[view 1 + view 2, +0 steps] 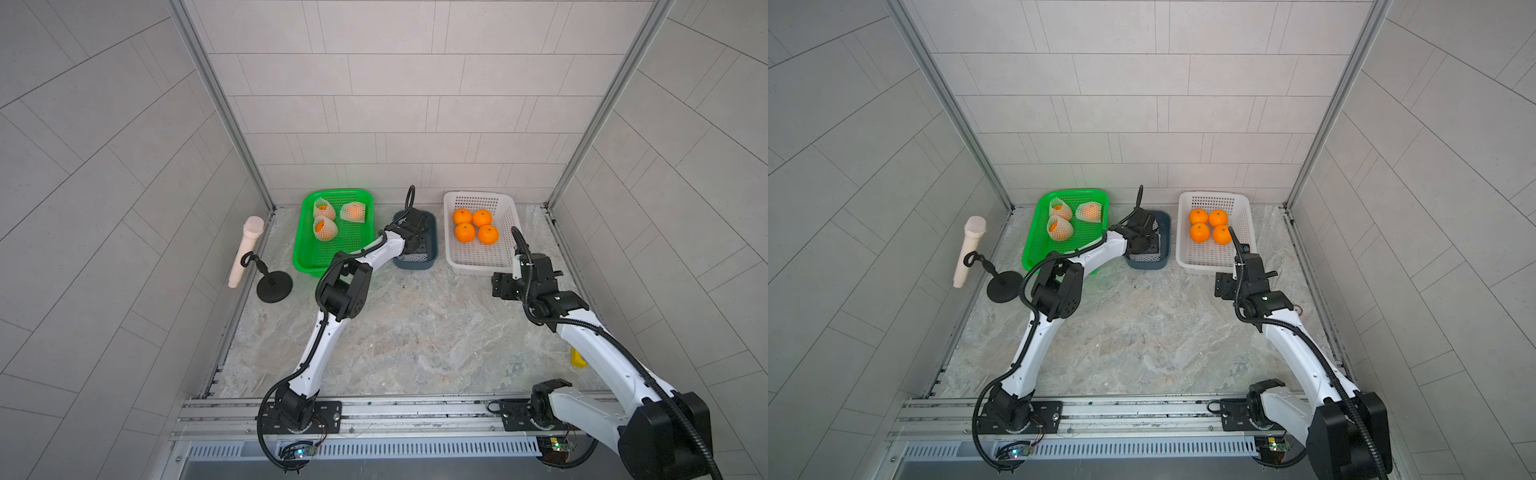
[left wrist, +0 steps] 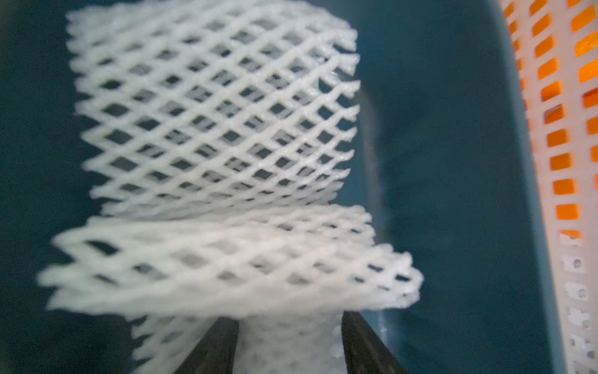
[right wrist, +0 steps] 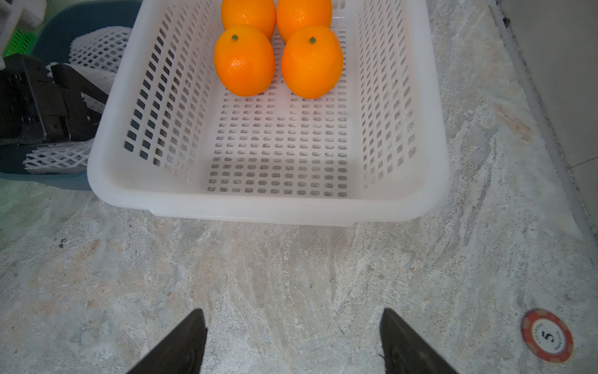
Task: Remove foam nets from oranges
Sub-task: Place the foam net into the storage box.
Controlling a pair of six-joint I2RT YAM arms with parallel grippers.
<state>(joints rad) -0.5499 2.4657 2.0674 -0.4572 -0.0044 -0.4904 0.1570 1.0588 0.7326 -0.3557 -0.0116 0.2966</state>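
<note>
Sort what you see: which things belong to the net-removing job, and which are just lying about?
Job: netted oranges, bare oranges, removed foam nets, blue bin, green basket, white basket.
Lying about: microphone, black stand, poker chip.

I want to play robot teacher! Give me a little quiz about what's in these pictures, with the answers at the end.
1. How many bare oranges sit in the white basket?
2. True or false: the right gripper is holding an orange.
3. Which container holds the empty foam nets? A: green basket. B: blue bin. C: white basket.

Key
1. Four.
2. False. Its jaws are open with nothing between them, above the bare table.
3. B.
</note>
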